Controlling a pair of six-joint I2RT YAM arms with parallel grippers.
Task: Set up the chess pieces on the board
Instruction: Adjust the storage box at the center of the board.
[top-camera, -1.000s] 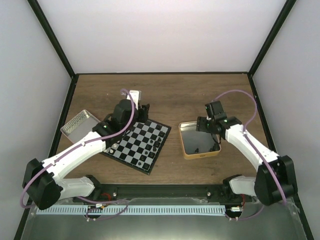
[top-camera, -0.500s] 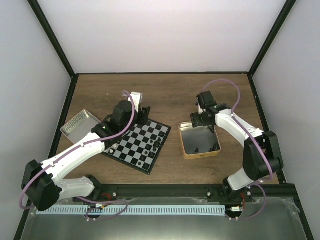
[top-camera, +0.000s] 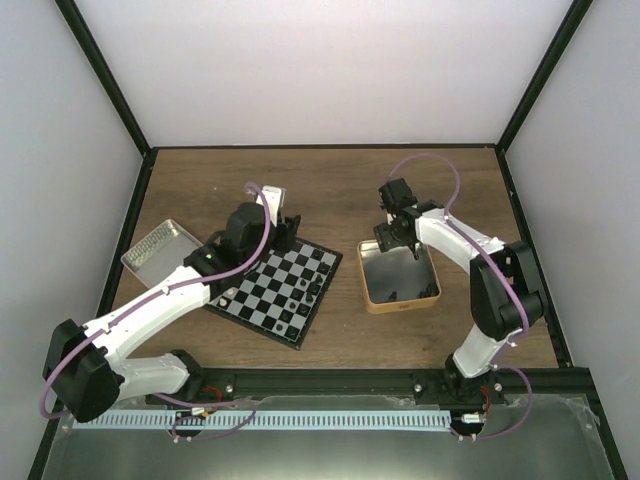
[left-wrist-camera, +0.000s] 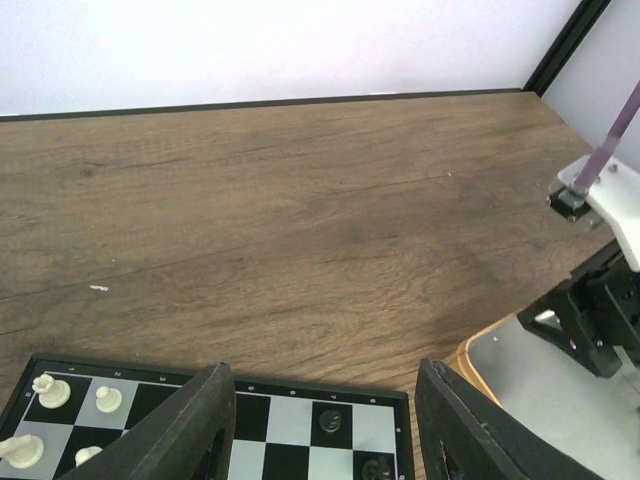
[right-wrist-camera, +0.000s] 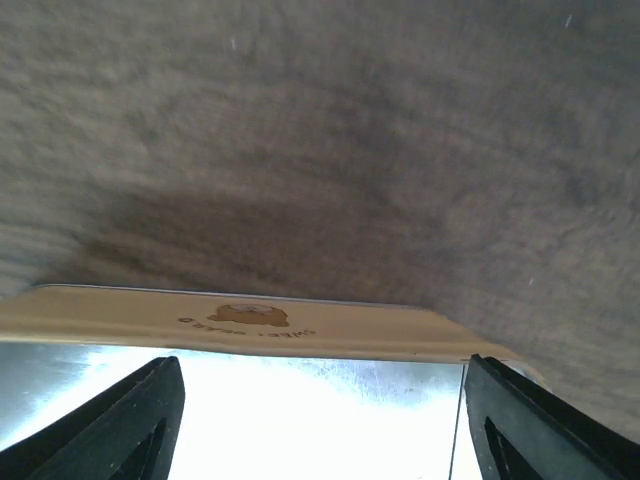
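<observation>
Many chess pieces (left-wrist-camera: 50, 390) stood on the board (top-camera: 290, 270) — fewer lay in the tin (top-camera: 402, 309) beside it; my left gripper (left-wrist-camera: 325, 430) and right gripper (right-wrist-camera: 320, 420) both gaped empty.

Robot lab cell — white panel walls (top-camera: 320, 70) w/ blk frame posts (top-camera: 104, 76), wood tabletop (top-camera: 330, 185).

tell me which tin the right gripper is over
The gold-rimmed tin right of the board; the right gripper hangs open above its far rim. The silver tin sits left of the board.
</observation>
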